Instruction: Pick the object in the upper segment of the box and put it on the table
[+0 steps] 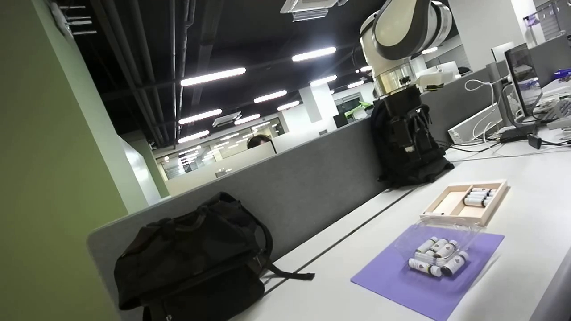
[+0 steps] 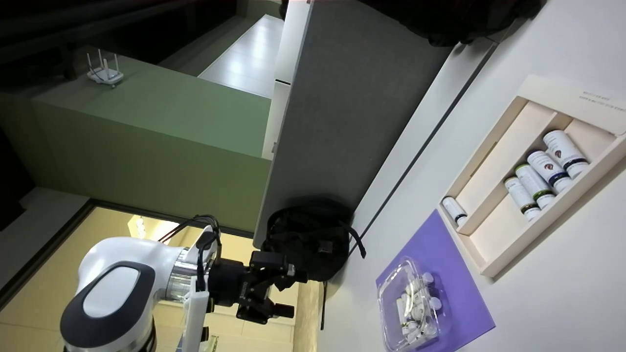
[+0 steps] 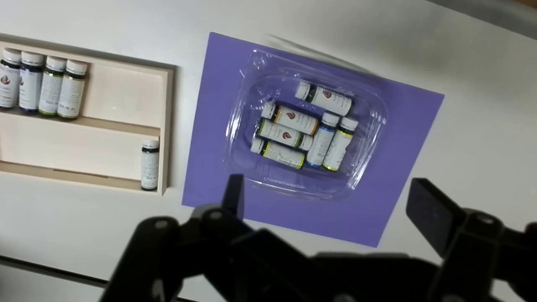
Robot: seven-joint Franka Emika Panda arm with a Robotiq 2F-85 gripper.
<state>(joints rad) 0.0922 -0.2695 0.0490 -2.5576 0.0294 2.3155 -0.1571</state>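
The box, a light-wood tray [image 3: 123, 94], lies at the left of the wrist view, split lengthwise by a thin wall. It also shows in both exterior views [image 1: 448, 203] [image 2: 496, 230]. One segment holds a single small bottle [image 3: 149, 167] at its end, also seen in an exterior view [image 2: 455, 211]. The other segment holds several white-labelled bottles [image 3: 50, 84] side by side. The table [image 3: 482, 163] is pale grey-white. My gripper [image 3: 329, 195] is open and empty, high above the table and off to the side of the box. It also shows in both exterior views [image 1: 409, 149] [image 2: 292, 293].
A purple mat [image 3: 411, 126] lies beside the box. A clear plastic container [image 3: 235, 121] with several bottles stands on it. A grey partition [image 1: 312, 178] runs along the table's back edge. Black backpacks [image 1: 192, 258] lean there. A monitor [image 1: 522, 80] and cables stand at the far end.
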